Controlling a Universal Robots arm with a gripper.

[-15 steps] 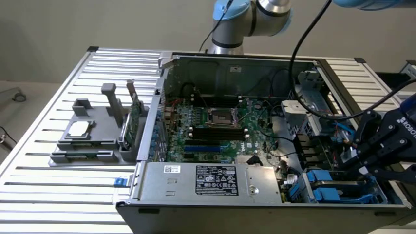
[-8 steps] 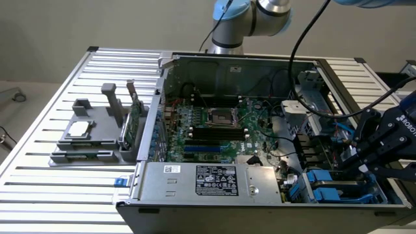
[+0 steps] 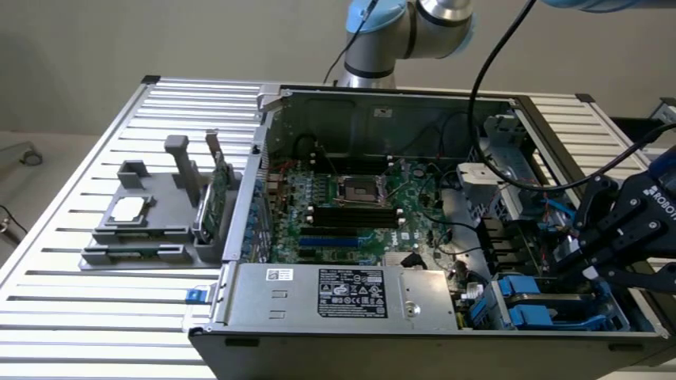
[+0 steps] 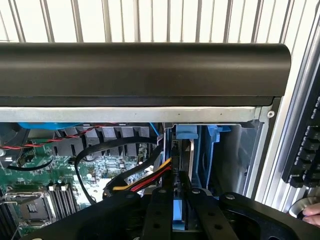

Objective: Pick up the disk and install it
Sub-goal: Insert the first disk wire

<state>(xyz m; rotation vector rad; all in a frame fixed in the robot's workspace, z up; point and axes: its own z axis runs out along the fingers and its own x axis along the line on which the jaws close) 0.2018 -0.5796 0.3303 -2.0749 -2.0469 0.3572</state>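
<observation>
the gripper (image 3: 591,265) sits low in the drive bay (image 3: 549,305) at lower right of the exterior view, hemmed by blue carriers (image 3: 526,297), the case wall (image 3: 623,336) and cables (image 4: 145,177); the slatted table (image 3: 95,317) at left lies open.

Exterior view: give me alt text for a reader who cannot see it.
A black gripper reaches into the drive bay at the exterior view's right of an open computer case, above blue drive carriers. The green motherboard lies exposed; a grey parts holder stands at the left.

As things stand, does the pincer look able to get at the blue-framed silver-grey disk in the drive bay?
Probably yes: the pincer is already at the disk's blue edge, closed narrow around it, open-topped bay.
</observation>
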